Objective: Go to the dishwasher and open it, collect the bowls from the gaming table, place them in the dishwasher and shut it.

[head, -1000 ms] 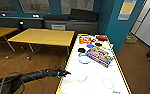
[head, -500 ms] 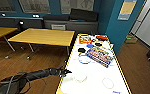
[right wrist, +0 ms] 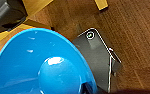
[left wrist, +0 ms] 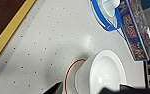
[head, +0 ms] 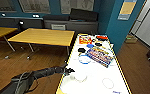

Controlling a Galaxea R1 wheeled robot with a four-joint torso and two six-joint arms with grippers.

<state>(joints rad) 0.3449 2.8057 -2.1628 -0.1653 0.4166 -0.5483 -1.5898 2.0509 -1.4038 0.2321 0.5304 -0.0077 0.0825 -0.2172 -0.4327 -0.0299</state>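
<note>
The white bowl (head: pixel 80 76) stands in the head view on the near part of a white-topped table (head: pixel 96 86) with a yellow edge. The left gripper (head: pixel 69 70) reaches in from the lower left and sits just beside the bowl at the table's left edge. Farther along the table lie a blue-rimmed plate (head: pixel 84 59) and a colourful game box (head: pixel 100 56), with more small things beyond them. A thin-rimmed plate (head: pixel 107 83) lies near the right of the white bowl. Yellow-topped tables (head: pixel 43 36) stand apart to the left on a wooden floor (head: pixel 41 60).

In the left wrist view the white bowl (left wrist: pixel 104 72) sits on a red-rimmed dish (left wrist: pixel 70 75), on the speckled white tabletop (left wrist: pixel 41 42). The blue-rimmed plate (left wrist: pixel 104 21) carries a small white bowl (left wrist: pixel 111 5) and lies beside the game box (left wrist: pixel 134 32). How the left jaws stand cannot be told here.

In the right wrist view a blue bowl (right wrist: pixel 41 67) shows large and close to the camera, above the wooden floor (right wrist: pixel 131 30) and a grey part of the robot (right wrist: pixel 98 57). Whether the right gripper holds it cannot be told.
</note>
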